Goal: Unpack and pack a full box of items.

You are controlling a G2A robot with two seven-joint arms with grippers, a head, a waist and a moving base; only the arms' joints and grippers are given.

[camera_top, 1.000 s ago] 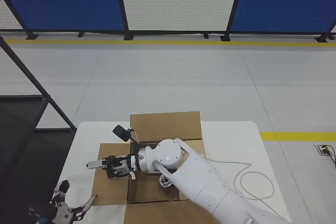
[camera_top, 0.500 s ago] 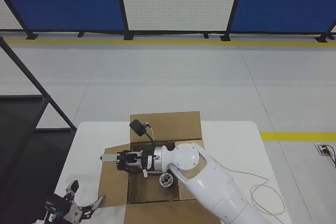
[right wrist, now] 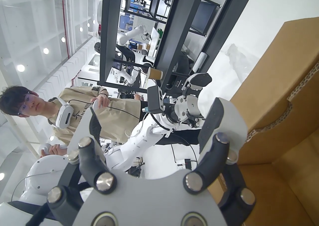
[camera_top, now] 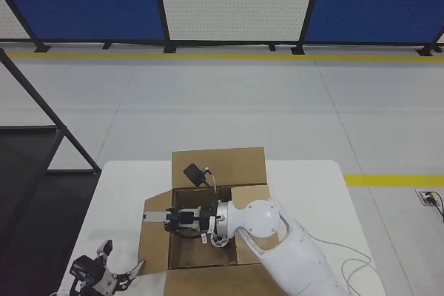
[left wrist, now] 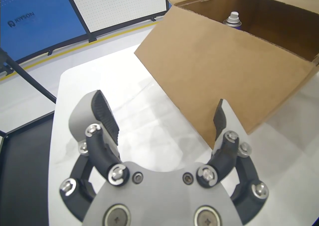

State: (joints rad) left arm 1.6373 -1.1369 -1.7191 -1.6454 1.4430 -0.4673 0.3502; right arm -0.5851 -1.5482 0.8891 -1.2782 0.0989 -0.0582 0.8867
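Cardboard box [camera_top: 218, 166] sits open mid-desk [camera_top: 311, 192], with a spray can [left wrist: 233, 18] standing inside. The right claw [camera_top: 154, 217], spread and empty, hangs by the box's 9 o'clock flap. The left claw [camera_top: 123, 259], also spread and empty, hovers over the desk at the box's 8 o'clock.

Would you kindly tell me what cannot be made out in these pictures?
1. Top view: the right arm covers most of the inside of the box, so its contents cannot be counted.
2. Left wrist view: the near flap hides the spray can below its cap.
3. Right wrist view: the picture's edge cuts off the box's inside; nothing in it can be told.
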